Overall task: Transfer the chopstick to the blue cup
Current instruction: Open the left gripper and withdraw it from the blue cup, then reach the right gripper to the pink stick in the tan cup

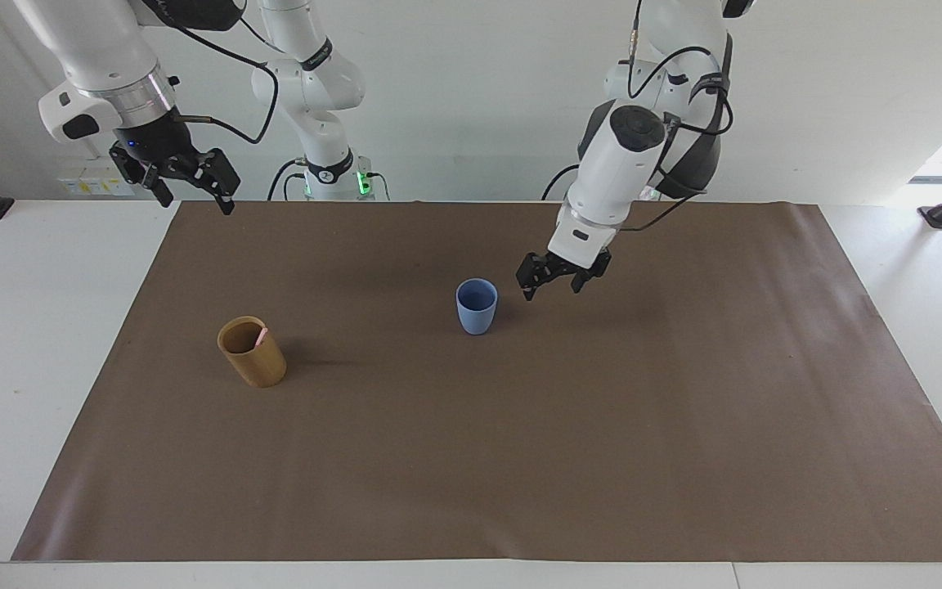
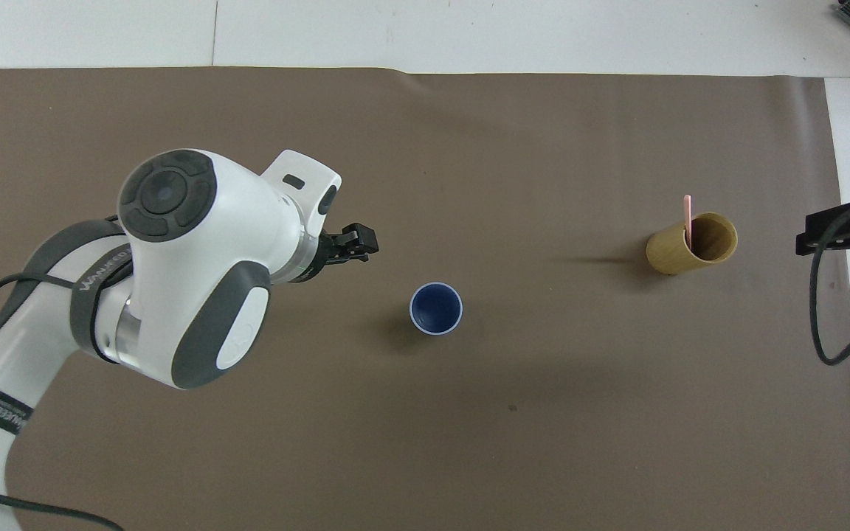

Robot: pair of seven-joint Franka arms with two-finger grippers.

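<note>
The blue cup (image 1: 477, 306) stands upright near the middle of the brown mat; it also shows in the overhead view (image 2: 436, 308), and no stick shows in it. One pale-pink chopstick (image 1: 261, 335) leans inside the tan bamboo cup (image 1: 252, 352) toward the right arm's end; its tip sticks out above the rim in the overhead view (image 2: 687, 214). My left gripper (image 1: 553, 285) is open and empty, raised over the mat beside the blue cup, toward the left arm's end. My right gripper (image 1: 197, 199) is open and waits high over the mat's edge near the tan cup.
The tan bamboo cup (image 2: 693, 243) casts a shadow toward the blue cup. The brown mat (image 1: 520, 458) covers most of the white table. The left arm's big white wrist (image 2: 189, 265) hides part of the mat in the overhead view. The right gripper's edge (image 2: 838, 230) shows beside the tan cup.
</note>
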